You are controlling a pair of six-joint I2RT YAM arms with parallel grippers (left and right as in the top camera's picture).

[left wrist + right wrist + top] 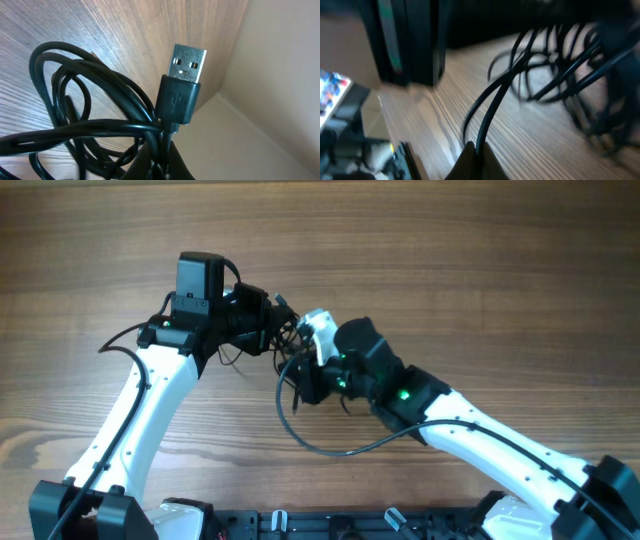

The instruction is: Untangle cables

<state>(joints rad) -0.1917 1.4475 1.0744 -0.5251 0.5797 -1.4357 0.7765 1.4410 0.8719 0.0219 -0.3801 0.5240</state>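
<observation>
Closest to my left wrist lens is the USB plug (182,85), its metal end pointing up and away, with the black cable (100,125) coiled in several overlapping loops to its left. The strands gather below the plug and run down into the left gripper (162,162), whose dark fingers are clenched on the cable at the bottom edge. Behind lie the wooden table (115,30) and a pale wall (280,75).

My right wrist view is blurred. Two strands converge into the right gripper (472,160), which is pinched on them at the bottom of the frame. More loops crowd the right side. A dark upright block (410,40) stands at upper left, blocking what lies behind it; I cannot say for sure what it is.

From overhead, both arms meet over the middle of the table, with the two grippers just beside each other and the tangle between them. The left arm (150,400) comes from lower left and the right arm (480,445) from lower right, and their bodies hide most of the knot. Only this view shows the right arm's own cable, hanging above the table in a long curve and running along the arm. Only the left wrist view shows the plug clearly.
</observation>
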